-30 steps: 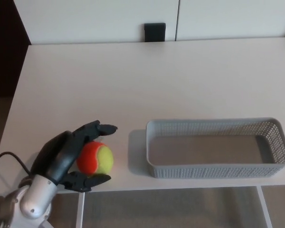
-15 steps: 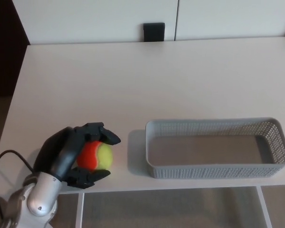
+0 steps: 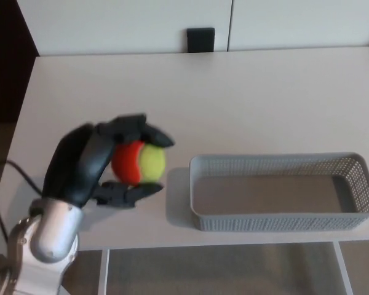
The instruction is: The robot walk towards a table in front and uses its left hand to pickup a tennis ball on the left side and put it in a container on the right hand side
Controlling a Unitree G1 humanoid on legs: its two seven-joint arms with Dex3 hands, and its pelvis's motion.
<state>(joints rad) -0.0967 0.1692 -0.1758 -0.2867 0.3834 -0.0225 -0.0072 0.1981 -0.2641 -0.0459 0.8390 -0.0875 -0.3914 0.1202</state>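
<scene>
An orange and yellow-green tennis ball (image 3: 139, 163) is held above the white table (image 3: 190, 98), clasped by my left hand (image 3: 98, 161). The black fingers (image 3: 138, 129) curl over its top and the thumb presses in from below. The hand and ball hang near the table's front left, just left of a grey mesh basket (image 3: 283, 216). That basket is long, low and empty, lying along the front right edge. My right hand does not show.
A small black object (image 3: 200, 40) stands against the white wall panels behind the table's far edge. A black cable (image 3: 6, 178) loops beside my left forearm. Dark floor shows past the table's left edge.
My left hand has closed on the ball and lifted it off the table, moving up and right toward the basket. The basket has not moved.
</scene>
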